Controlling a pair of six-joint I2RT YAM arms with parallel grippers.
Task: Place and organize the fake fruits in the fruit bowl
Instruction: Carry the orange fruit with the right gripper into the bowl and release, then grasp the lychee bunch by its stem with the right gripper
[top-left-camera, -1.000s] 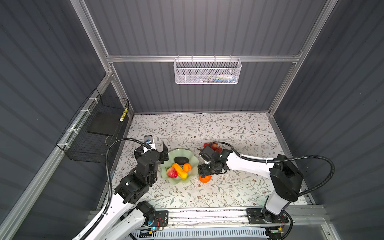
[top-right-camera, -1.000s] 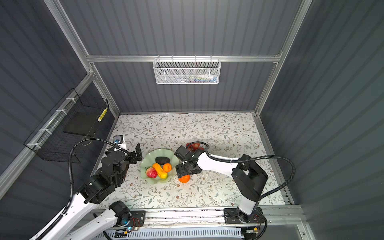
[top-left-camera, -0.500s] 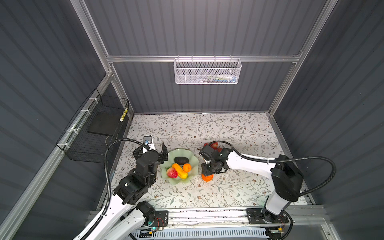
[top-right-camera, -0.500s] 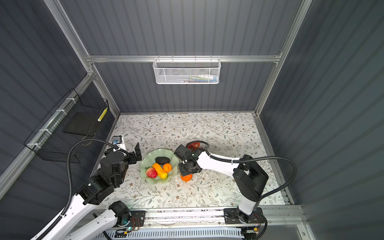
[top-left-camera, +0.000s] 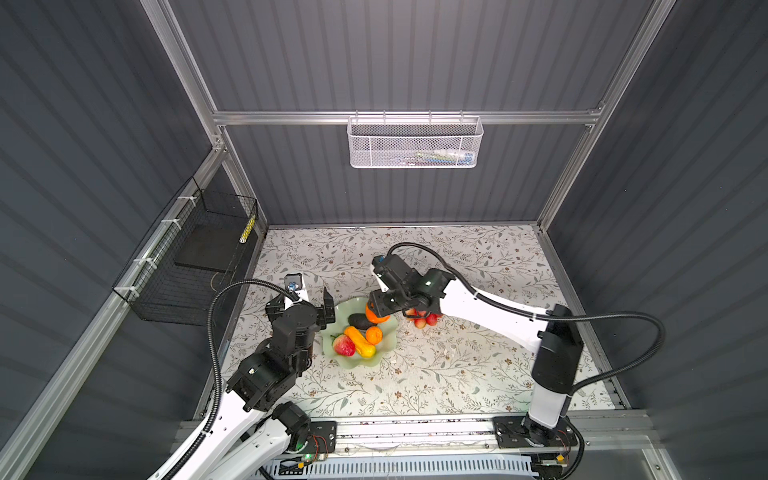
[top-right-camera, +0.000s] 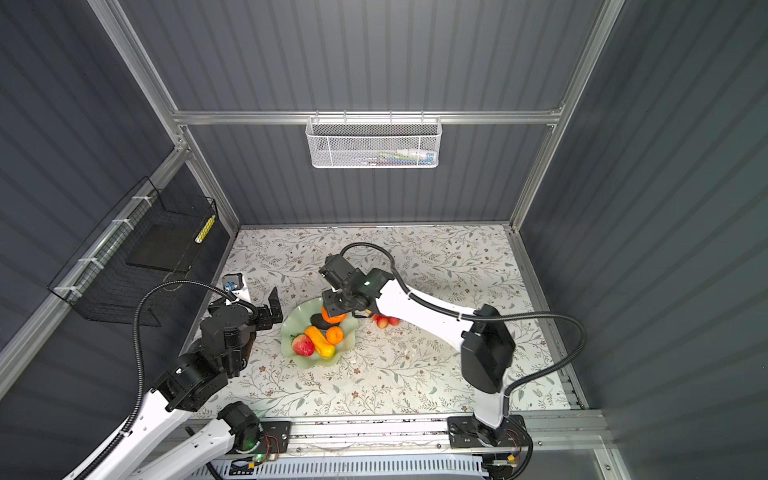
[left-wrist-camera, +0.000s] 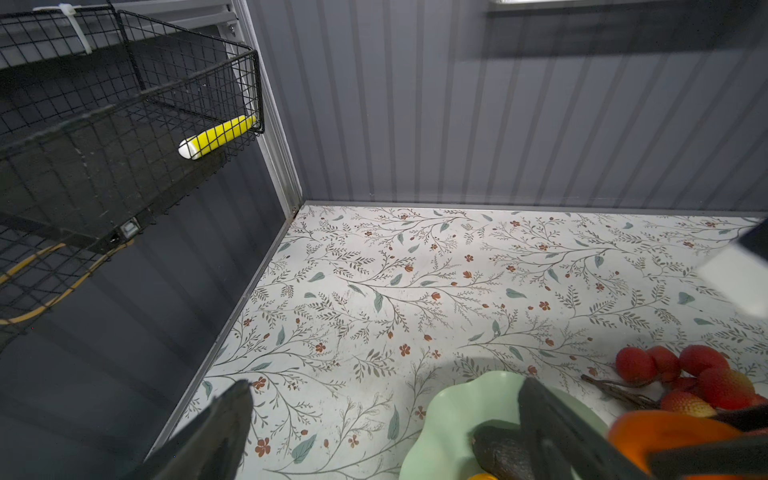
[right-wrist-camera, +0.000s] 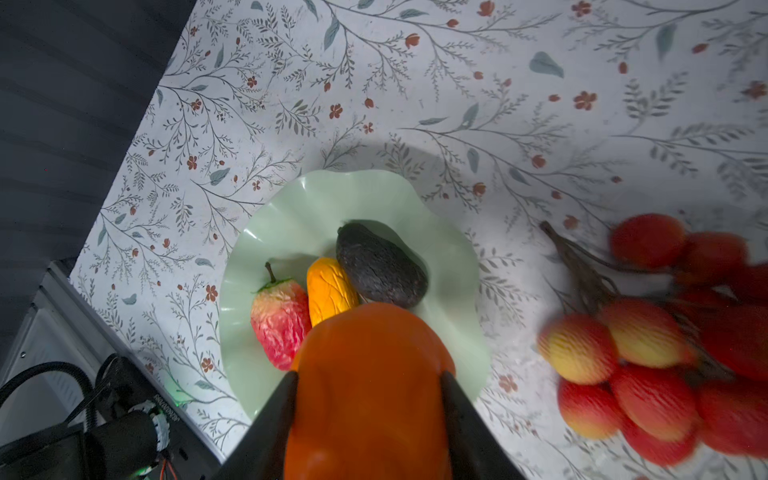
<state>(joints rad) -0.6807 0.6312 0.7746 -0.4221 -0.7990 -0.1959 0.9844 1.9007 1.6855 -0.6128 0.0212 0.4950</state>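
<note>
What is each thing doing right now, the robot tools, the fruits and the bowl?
right tool, shut on the held orange.
left tool, open and empty.
held orange, in the air, not yet in the fruit bowl.
fruit bowl, upright, holding avocado, second orange, yellow fruit, strawberry-like fruit.
lychee cluster, lying on the table outside the bowl.

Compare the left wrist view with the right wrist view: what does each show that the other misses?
Left wrist only: the black wire basket holding a yellow stick, and the open left gripper. Right wrist only: the strawberry in the bowl and the right gripper clamped on the orange from both sides. Both: the bowl, the avocado in it, the orange, and the lychees on the table beside it.
</note>
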